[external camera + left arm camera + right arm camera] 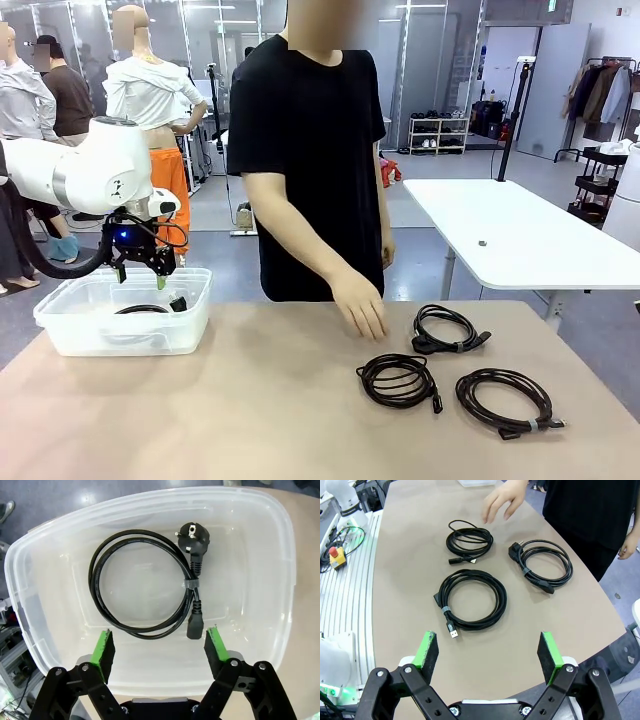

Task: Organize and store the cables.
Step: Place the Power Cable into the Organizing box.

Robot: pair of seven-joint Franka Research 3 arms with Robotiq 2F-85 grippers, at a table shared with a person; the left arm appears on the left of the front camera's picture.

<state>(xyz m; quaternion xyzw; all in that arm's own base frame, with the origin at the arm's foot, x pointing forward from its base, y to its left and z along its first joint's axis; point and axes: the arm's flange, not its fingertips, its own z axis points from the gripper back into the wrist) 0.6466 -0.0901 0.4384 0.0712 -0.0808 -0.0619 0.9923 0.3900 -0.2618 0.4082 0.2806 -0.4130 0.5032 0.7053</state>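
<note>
One cable [190, 584] lies in the clear bin [270, 555] under the left gripper [160, 647], jaws spread, while the right gripper [490, 655], also spread, overlooks three coils [500, 600] on the table [410, 555] near a person's hand [502, 500] it could strike.

left gripper [160, 634]: jaws spread | cable [192, 585]: coiled flat inside clear bin [280, 570], untouched

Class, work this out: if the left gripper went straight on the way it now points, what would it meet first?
Probably the coiled cable in the clear bin, or the bin's floor inside its loop; depth is unclear. The left gripper hangs open above it.
</note>
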